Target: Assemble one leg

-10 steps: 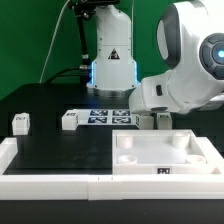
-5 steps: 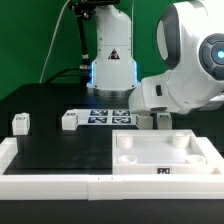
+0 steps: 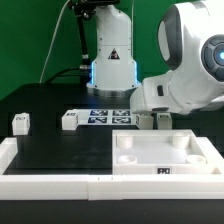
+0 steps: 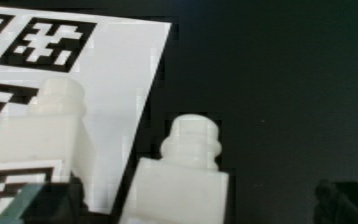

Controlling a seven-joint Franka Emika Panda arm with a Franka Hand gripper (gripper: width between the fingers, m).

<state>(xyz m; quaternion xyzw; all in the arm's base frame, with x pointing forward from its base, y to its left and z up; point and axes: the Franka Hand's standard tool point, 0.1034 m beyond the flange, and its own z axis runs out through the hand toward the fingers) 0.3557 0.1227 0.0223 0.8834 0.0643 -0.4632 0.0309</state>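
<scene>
Two small white legs [image 3: 20,122] [image 3: 69,120] with marker tags lie on the black table at the exterior view's left. My gripper [image 3: 155,122] is low behind the large white tray [image 3: 165,155], and its tips are partly hidden behind white legs. In the wrist view my gripper [image 4: 194,205] is open. One white leg [image 4: 190,165] with a rounded peg end lies between the dark fingertips [image 4: 345,198], with gaps on both sides. Another leg [image 4: 51,130] with a tag lies beside it, over the marker board's edge.
The marker board [image 3: 105,117] lies flat in front of the robot base, and also shows in the wrist view [image 4: 87,50]. A white wall [image 3: 50,185] borders the table's near edge. The arm's big white body [image 3: 190,70] hangs over the exterior view's right.
</scene>
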